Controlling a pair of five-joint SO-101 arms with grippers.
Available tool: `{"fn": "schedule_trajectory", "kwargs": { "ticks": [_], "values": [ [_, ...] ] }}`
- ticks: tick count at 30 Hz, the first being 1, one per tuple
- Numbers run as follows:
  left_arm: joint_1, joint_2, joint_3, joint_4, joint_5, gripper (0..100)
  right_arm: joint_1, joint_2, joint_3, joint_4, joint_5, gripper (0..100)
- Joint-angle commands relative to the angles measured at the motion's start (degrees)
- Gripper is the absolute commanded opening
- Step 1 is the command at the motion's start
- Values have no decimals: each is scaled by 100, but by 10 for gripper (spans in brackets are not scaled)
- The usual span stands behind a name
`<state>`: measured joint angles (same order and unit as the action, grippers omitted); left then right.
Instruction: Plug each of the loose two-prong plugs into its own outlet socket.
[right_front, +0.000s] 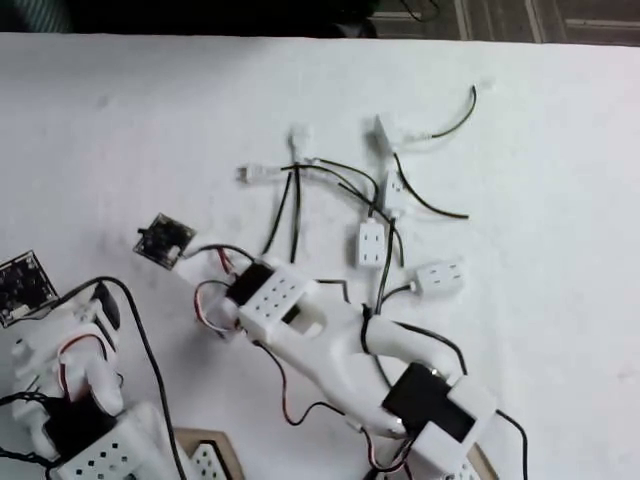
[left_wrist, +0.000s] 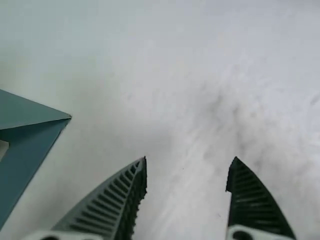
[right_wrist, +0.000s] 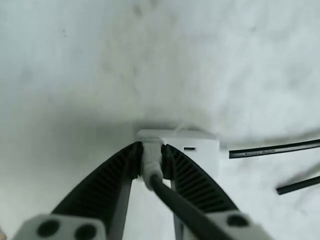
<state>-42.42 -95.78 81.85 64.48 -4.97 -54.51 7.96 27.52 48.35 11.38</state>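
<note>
At twelve o'clock off your right pincer (right_wrist: 151, 147), a white plastic outlet block (right_wrist: 200, 145) touches the white black-corded plug (right_wrist: 151, 167) it pinches.

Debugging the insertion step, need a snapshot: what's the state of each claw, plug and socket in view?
left claw: open, empty, above bare table.
right claw: shut on the plug.
plug: gripped, front end at the socket block; cannot tell whether it is seated.
socket block: lying on the table, touching the gripped plug.
loose plug: lying on the table, unplugged, untouched.
</note>
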Motion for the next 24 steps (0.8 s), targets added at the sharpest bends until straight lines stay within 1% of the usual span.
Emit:
{"fn": "schedule_trajectory", "kwargs": {
  "ticks": [1,7,11,17,24],
  "values": [
    [-31,-48,-18,-79,-35,267,145,101,202,409,88,17],
    [-31,-48,-18,-88,-35,267,145,22,176,567,237,17],
    [-31,-48,-18,-88,-35,267,321,-505,167,734,237,17],
    [-22,-48,-9,-88,-35,267,1138,-1947,193,1244,281,17],
    [-22,-48,70,-132,-44,267,2352,-3266,26,1042,281,17]
  ]
}}
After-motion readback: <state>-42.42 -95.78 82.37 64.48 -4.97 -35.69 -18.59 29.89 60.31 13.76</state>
